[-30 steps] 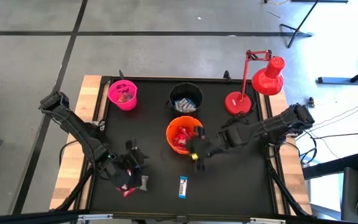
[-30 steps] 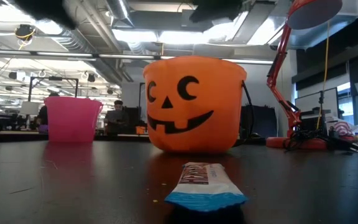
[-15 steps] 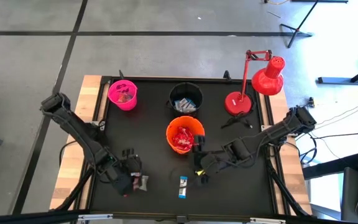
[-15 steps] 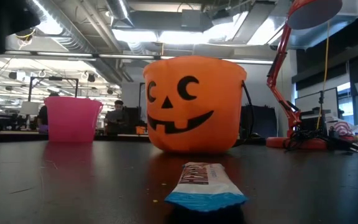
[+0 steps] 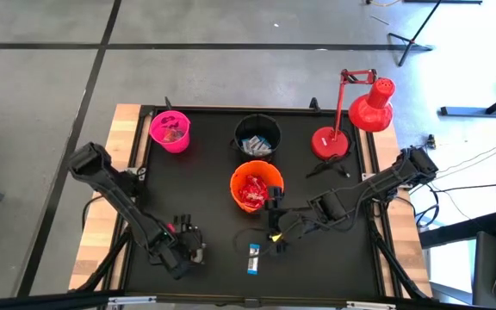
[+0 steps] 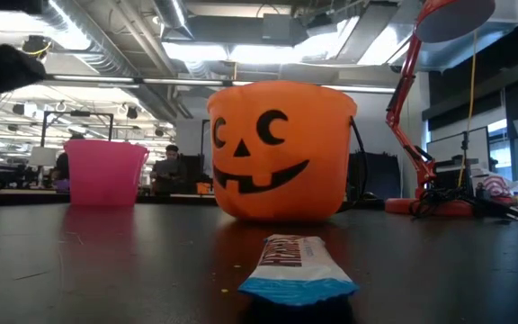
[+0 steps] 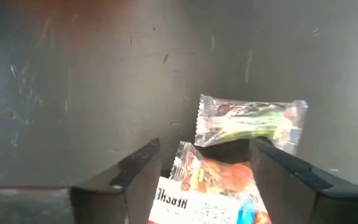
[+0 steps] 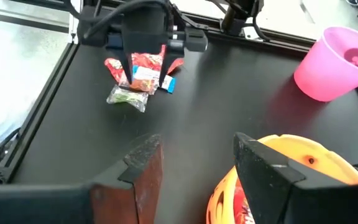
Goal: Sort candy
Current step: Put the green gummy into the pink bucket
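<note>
Three buckets stand on my black bench (image 5: 213, 172) in the high view: a pink bucket (image 5: 170, 132) at the far left, a black bucket (image 5: 257, 134) in the middle, and an orange bucket (image 5: 255, 187) just nearer, with red candy inside it. A blue-and-white bar (image 5: 253, 258) lies alone near the front edge. My left gripper (image 5: 192, 250) is low at the front left over a small heap of candy (image 5: 198, 253). My right gripper (image 5: 275, 231) sits between the orange bucket and the bar, and a red lamp (image 5: 351, 120) stands at the far right.

From the low view I see the bar (image 6: 297, 267) flat on the bench in front of the pumpkin-faced orange bucket (image 6: 281, 151), the pink bucket (image 6: 104, 173) off to one side, and a person seated in the room behind.

In my left wrist view the fingers (image 7: 132, 180) stand apart, one on each side of a red packet (image 7: 213, 193); a clear-wrapped sweet with green inside (image 7: 248, 121) lies just beyond it. I cannot tell whether the fingers touch the packet.

My right wrist view shows its own fingers (image 8: 145, 165) apart and holding nothing, beside the orange bucket (image 8: 278, 180), with the left gripper (image 8: 145, 59) farther off over the heap (image 8: 138, 78).
</note>
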Tool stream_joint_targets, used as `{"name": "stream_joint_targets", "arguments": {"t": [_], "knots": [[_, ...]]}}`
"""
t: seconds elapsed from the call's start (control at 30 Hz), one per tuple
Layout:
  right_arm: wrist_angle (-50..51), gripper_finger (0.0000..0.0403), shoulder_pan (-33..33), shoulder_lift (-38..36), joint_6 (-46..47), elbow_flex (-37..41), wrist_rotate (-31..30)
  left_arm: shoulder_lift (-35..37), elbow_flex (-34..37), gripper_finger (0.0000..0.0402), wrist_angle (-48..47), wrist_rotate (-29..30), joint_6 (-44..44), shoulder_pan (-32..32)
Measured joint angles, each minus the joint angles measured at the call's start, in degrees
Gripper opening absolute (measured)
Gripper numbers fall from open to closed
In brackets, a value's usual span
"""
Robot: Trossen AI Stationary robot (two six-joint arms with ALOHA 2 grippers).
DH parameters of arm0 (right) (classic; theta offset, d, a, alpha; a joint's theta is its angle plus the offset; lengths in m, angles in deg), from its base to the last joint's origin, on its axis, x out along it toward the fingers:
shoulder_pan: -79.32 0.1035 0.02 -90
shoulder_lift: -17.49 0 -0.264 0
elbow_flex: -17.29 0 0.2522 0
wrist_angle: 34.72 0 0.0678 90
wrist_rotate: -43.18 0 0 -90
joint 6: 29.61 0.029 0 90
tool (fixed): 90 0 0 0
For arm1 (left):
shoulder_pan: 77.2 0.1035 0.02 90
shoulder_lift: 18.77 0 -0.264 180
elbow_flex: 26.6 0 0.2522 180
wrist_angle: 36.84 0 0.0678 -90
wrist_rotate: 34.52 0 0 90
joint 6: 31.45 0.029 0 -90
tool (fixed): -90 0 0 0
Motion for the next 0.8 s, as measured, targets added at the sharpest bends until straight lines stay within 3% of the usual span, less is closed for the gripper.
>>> {"name": "stream_joint_targets", "arguments": {"t": [0.3,0.57,0.8], "knots": [[0.05,0.0191,0.02,0.0,2.8,0.04,1.3,-2.26,0.02,0.0274,5.52,0.07,3.14,-0.02],[0.03,0.0191,0.0,0.0,3.11,0.04,1.3,-3.51,0.0,0.0268,9.04,0.65,5.16,0.32],[0.05,0.0191,0.0,0.0,3.6,0.06,1.31,-6.46,-0.02,0.0262,9.52,-3.88,5.75,2.16]]}}
